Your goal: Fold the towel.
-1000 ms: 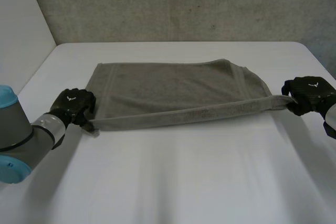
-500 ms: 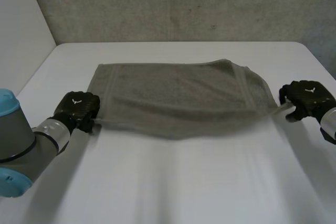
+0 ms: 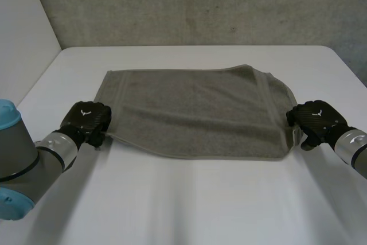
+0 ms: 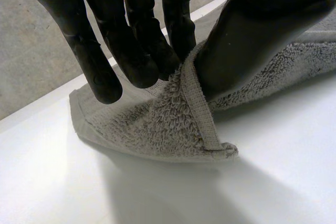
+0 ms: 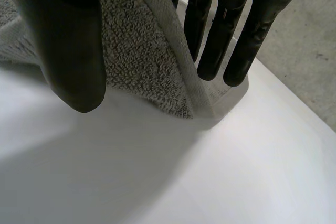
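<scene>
Head view: the towel [image 3: 195, 113] lies flat on the table [image 3: 189, 199], its long side running between the hands. The left hand [image 3: 86, 120] pinches one near corner between thumb and fingers, the right hand [image 3: 312, 120] the other; the rest spreads away beyond their fingertips.

The towel [image 3: 195, 113] at mid-frame is a plain grey-brown, with a flat woven band near each short end. The table [image 3: 189, 199] is white. The left hand [image 3: 87, 120] and right hand [image 3: 312, 120] are black, each with a small white emblem on its back. The left arm [image 3: 26, 156], lower left, is grey with a light-blue cap. The wall [image 3: 200, 4] along the top is mottled grey.
</scene>
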### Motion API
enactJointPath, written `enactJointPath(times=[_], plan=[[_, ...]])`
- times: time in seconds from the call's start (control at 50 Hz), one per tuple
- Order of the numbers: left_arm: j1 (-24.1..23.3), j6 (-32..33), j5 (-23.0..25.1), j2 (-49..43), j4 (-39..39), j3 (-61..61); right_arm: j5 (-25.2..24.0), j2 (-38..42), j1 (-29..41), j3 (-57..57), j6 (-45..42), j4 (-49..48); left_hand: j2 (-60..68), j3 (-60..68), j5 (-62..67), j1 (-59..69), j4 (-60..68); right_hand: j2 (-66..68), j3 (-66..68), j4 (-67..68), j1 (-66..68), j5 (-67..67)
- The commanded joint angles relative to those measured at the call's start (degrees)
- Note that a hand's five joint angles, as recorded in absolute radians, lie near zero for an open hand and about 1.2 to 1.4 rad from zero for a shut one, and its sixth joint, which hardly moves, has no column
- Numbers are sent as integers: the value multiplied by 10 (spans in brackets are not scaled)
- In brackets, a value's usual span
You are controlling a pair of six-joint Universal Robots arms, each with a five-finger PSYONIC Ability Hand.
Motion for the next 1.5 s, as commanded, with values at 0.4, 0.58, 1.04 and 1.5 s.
enactJointPath(times=[0.4, 0.58, 1.04, 1.5], plan=[[1, 0, 0, -2, 0, -1, -4, -19, 25, 80, -135, -111, 27, 29, 70, 75, 22, -37, -22, -18, -28, -5], [1, 0, 0, -3, 0, -2, -8, -9, 45, 98, -184, -112, 27, 29, 70, 75, 22, -63, -48, -44, -53, -30], [1, 0, 0, -6, 1, -1, -25, -16, 21, 83, -190, -123, 27, 29, 70, 75, 22, 425, 440, 444, 434, 457], [5, 5, -32, -41, 8, 16, 4, -53, -1, 45, 67, -119, -408, -406, -365, -360, -414, 425, 440, 444, 434, 457]])
